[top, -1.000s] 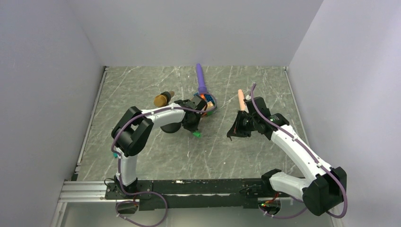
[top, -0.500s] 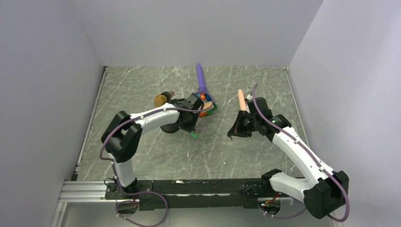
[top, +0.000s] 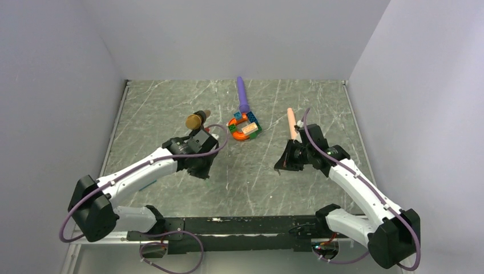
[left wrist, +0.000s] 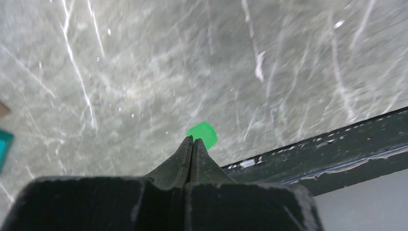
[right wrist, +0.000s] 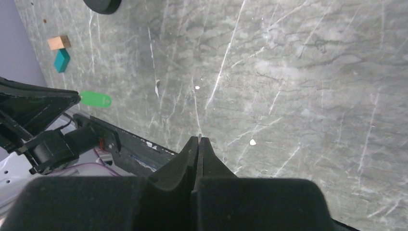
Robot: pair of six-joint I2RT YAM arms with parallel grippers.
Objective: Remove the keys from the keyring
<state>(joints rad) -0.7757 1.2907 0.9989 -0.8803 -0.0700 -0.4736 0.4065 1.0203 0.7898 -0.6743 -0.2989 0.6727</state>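
- The left gripper [left wrist: 192, 140] is clenching tight on the green key [left wrist: 202, 134], which is poking out past its fingertips just above the marble table [top: 251, 182], on the left half.
- The right gripper [right wrist: 199, 139] is squeezing fully closed as well, hovering over the table well apart from the left one; whether the keyring is pinched in there, I cannot tell.
- A teal block [right wrist: 61, 60] and a wooden block [right wrist: 59, 42] are lying just beside each other on the table.
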